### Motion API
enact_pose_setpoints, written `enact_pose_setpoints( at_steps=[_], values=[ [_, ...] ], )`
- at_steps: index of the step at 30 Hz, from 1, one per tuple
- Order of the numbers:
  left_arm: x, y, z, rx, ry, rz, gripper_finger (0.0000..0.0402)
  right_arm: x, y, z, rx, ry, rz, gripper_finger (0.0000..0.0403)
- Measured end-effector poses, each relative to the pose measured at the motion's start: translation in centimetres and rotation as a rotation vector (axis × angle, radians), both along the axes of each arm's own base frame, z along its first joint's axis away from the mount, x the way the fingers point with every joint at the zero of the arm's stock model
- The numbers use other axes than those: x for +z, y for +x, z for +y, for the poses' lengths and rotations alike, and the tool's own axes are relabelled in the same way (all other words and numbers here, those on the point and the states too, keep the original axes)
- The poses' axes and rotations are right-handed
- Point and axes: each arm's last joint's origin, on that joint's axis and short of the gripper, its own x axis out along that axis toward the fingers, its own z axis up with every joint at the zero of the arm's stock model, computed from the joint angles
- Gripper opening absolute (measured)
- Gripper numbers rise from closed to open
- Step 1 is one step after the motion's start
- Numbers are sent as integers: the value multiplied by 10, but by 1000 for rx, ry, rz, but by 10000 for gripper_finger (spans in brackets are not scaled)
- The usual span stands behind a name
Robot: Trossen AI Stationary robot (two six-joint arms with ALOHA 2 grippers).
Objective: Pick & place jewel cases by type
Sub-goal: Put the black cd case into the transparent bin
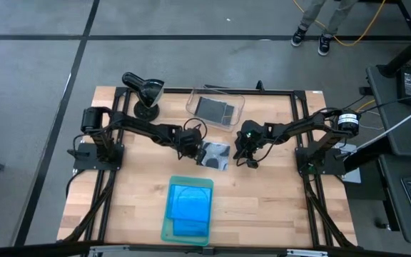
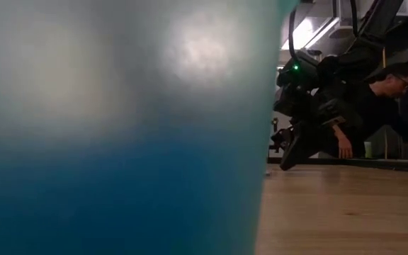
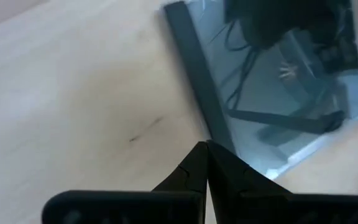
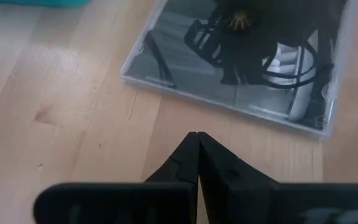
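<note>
Left pincer [image 3: 205, 149]: fingers pressed together, holding nothing; tips hover low over bare wood right at the dark spine edge of the grey case.
Right pincer [image 4: 196, 140]: fingers pressed together, holding nothing; tips sit just short of the near edge of the same case, not touching it.
Grey case on table [image 1: 214, 154]: lies flat on the wooden table [image 1: 277, 207], between the two pincers; the left one is at its one side, the right one just beside the other. Its clear lid reflects the arms above it.
Clear bin [image 1: 215, 108]: stands beyond both pincers at the far side of the table; at least one dark grey case [image 1: 216, 109] lies inside. How many are stacked there cannot be told.
Green tray [image 1: 167, 227]: sits on the near side of the table, well apart from both pincers; blue cases [image 1: 190, 205] are stacked on it. The stack appears to be more than one, exact count not clear.
Low view: almost wholly blocked by a blue-green surface close to the lens; one arm shows beyond it, and a person sits in the room behind.
Work done, judged: blue cases seem sorted to the tray; part of the grey set is in the bin.
Work left, judged: the one grey case loose on the table needs lifting into the bin; no other loose case is visible.
Risk, judged: case is thin and flat to the wood, so an edge must be raised before a grip is possible.
</note>
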Motion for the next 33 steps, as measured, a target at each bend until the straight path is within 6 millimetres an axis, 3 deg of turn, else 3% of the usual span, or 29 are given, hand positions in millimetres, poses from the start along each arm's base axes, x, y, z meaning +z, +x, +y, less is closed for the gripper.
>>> enact_pose_setpoints(
  at_steps=[13, 19, 33],
  values=[
    [4, 5, -5, -40, -120, -65, 4, -1, 0, 1, 4, -6, 7, 10],
    [5, 6, -1, -54, -161, -89, 8, -1, 2, 7, -2, -94, 15, 10],
    [6, 4, 18, -33, -198, -101, 156, 0, 6, 23, 4, -133, 3, 10]
  ],
)
